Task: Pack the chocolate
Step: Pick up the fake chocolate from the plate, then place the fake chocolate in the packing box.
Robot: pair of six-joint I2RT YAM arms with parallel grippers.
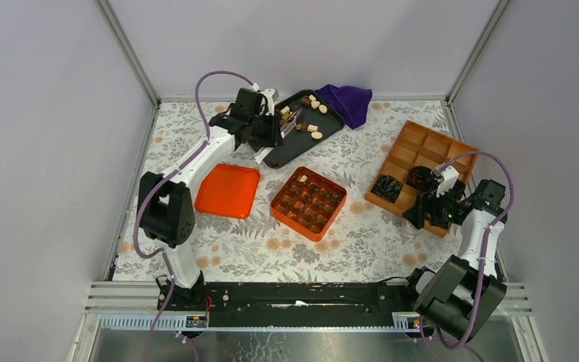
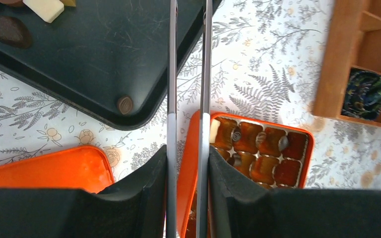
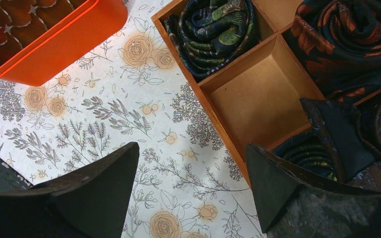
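The left hand, pressed together on long metal tongs, reaches their tips over the black tray just behind the orange box; whether they pinch a piece I cannot tell. Loose chocolate lies on that tray, more sits in the box's cells, and the right hand hangs spread and empty well right of the box. An off-centre squeeze could flick a smooth piece onto the counter.

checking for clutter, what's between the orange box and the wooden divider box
Just bare floral tablecloth between the orange box and the wooden divider box; top and right wrist views show it.
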